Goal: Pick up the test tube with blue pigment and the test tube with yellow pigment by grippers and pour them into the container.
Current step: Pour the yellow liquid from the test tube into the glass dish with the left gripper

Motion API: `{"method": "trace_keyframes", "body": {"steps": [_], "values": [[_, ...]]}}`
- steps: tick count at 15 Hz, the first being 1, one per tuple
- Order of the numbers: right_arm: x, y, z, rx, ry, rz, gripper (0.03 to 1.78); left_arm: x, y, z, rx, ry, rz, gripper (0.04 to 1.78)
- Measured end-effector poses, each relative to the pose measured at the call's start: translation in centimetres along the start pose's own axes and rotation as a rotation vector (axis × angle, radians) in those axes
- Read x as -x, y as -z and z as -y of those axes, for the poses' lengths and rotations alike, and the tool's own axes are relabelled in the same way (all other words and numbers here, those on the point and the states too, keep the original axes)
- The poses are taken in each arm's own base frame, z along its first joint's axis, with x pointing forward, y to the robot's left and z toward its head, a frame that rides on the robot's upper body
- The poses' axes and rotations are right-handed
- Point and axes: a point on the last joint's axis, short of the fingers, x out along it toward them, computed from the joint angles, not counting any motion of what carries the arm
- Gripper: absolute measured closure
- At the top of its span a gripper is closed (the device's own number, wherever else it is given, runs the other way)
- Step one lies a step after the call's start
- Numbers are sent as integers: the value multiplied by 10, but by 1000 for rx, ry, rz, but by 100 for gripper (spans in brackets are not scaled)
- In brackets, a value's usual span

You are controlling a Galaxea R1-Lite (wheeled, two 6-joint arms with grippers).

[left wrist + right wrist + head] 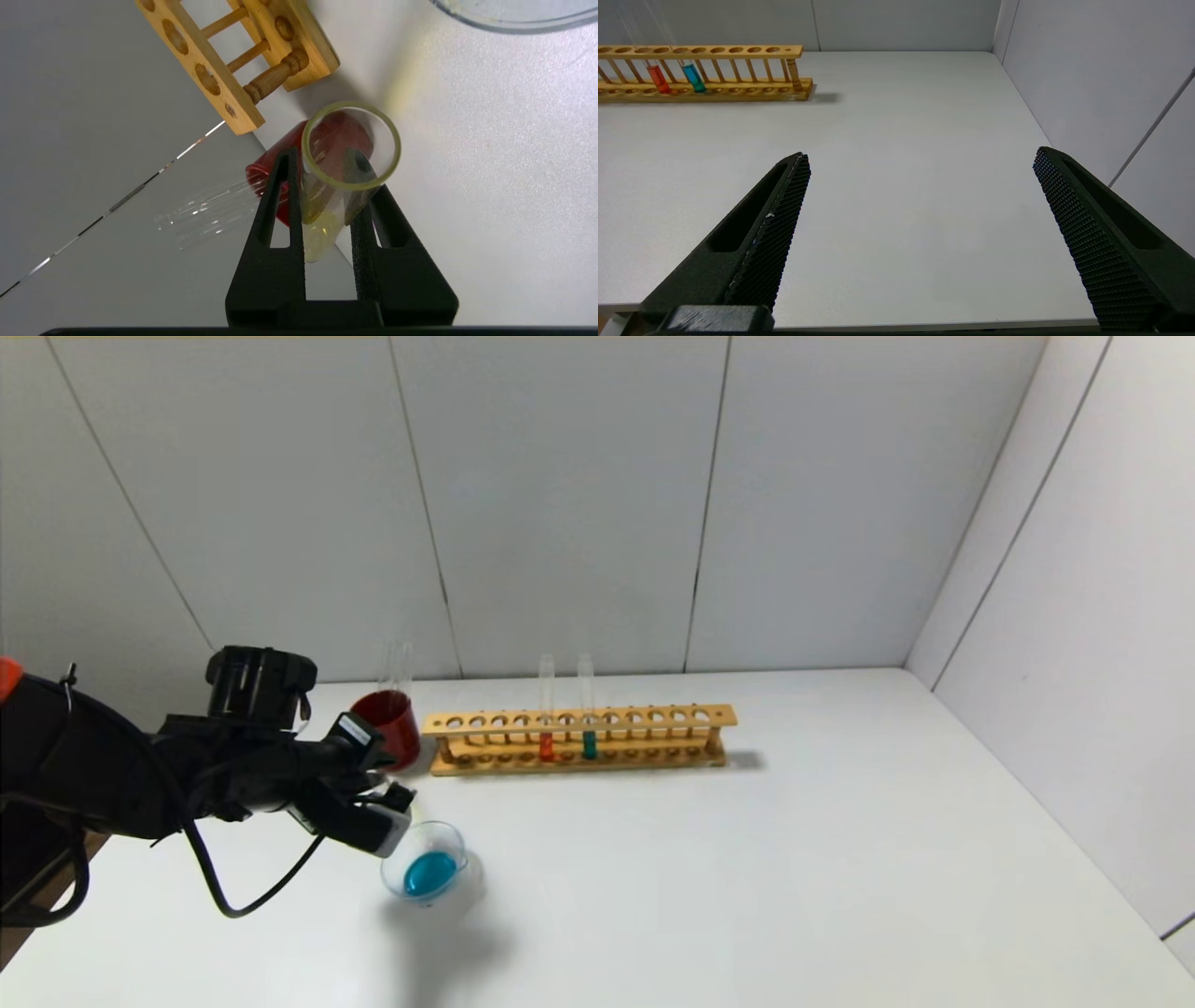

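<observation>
On the white table [747, 859], left gripper [327, 186] clenches the yellow tube [348, 154]; tip its mouth squarely over the dish [425, 868] just beyond.

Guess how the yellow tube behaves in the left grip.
The yellow tube is smooth thin glass held by the left gripper, so it could slip. Probably fragile if squeezed harder. Tilted, its yellow liquid would likely run toward the mouth.

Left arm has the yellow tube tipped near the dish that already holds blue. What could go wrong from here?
1. The left gripper, shut on the test tube with yellow pigment, may have the mouth off to the side of the container; yellow could land on the table.
2. The red cup and wooden rack sit close; a swing could knock them.
</observation>
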Motion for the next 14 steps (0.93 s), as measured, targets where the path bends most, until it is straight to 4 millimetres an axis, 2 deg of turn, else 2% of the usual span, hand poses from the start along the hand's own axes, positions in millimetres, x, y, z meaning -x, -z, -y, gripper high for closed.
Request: {"method": "trace_keyframes", "body": {"steps": [4, 14], "values": [[0, 0, 0, 0, 0, 0, 6, -5, -6, -3, -29, 1, 15, 149], [0, 0, 0, 0, 0, 0, 6, -10, -7, -3, -152, 30, -22, 149]]}}
